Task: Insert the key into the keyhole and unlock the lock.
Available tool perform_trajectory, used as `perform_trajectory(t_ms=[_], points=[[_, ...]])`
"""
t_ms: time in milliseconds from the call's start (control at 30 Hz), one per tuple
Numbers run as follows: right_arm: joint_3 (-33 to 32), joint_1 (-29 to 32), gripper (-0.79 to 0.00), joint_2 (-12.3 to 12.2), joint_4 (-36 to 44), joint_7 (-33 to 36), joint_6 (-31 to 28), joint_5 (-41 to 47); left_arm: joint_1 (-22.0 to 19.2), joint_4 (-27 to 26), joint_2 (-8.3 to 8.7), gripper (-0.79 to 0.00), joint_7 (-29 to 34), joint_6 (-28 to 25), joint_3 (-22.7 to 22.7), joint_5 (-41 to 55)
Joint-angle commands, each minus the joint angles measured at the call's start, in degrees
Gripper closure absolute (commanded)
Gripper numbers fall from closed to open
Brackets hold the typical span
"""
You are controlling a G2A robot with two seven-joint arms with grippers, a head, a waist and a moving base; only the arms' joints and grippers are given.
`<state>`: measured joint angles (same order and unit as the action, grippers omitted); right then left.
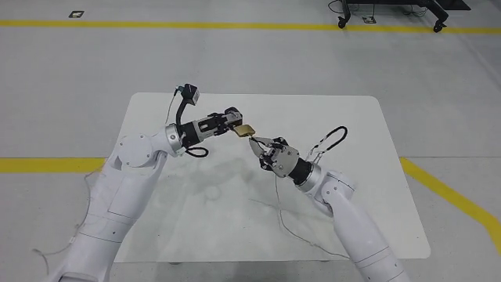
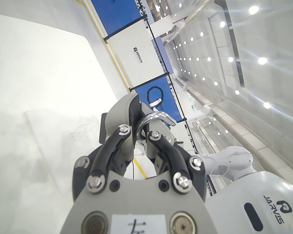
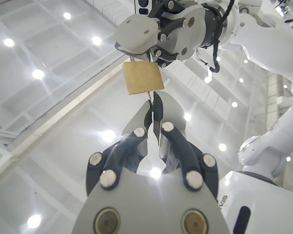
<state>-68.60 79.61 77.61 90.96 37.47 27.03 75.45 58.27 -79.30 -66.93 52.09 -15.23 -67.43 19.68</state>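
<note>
Both arms are up over the white table [image 1: 352,117], grippers nose to nose near its middle. L gripper [image 1: 232,124] is pinched on the brass padlock [image 3: 142,77] by its steel shackle [image 2: 153,119]. Its fingers press in on the loop from both sides, and the padlock body hangs just beyond the fingertips, off the tabletop.

R gripper [image 3: 153,103] is closed tight w/ the key [image 3: 149,96] nipped betw. its pads; only a short bit of blade sticks out past the tips. That blade points straight at the L gripper. Its tip meets the padlock's bottom face, the side farthest from the L fingers, approx. at the keyhole. Can't tell how far it's gone in.

The padlock sits directly betw. the two grippers: shackle end in the L, key end toward the R. R fingertips are just shy of the brass, not touching it. Part of the shackle is hidden inside the L fingers, so can't say if it's sprung or latched.
</note>
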Motion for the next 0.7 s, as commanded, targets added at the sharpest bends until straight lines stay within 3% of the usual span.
perform_trajectory(t_ms=[0, 133, 300, 500, 667], points=[[-0.7, 1.0, -0.785, -0.4, 2.2, -1.5, -4.6, -7.9, -0.1, 0.5, -0.03, 0.000, 0.0, 1.1, -0.2, 1.4], [-2.0, 5.0, -0.785, -1.5, 8.7, -3.6, -12.3, -22.3, -0.5, 1.2, -0.08, 0.000, 0.0, 2.3, -0.2, 2.3], [-7.8, 12.1, -0.785, -2.7, 16.3, -5.0, -21.0, -31.7, -1.2, 1.8, -0.14, 0.000, 0.7, 3.5, 0.5, 1.8], [-16.0, 21.3, -0.785, -3.6, 23.8, -14.2, -34.6, -46.0, -2.2, 0.6, -0.29, 0.000, 1.8, 4.6, 4.2, -6.0], [-16.0, 21.3, -0.785, -3.6, 23.8, -14.2, -34.6, -46.0, -3.7, -1.3, -1.26, 0.000, 3.2, 9.5, 11.8, -14.5]])
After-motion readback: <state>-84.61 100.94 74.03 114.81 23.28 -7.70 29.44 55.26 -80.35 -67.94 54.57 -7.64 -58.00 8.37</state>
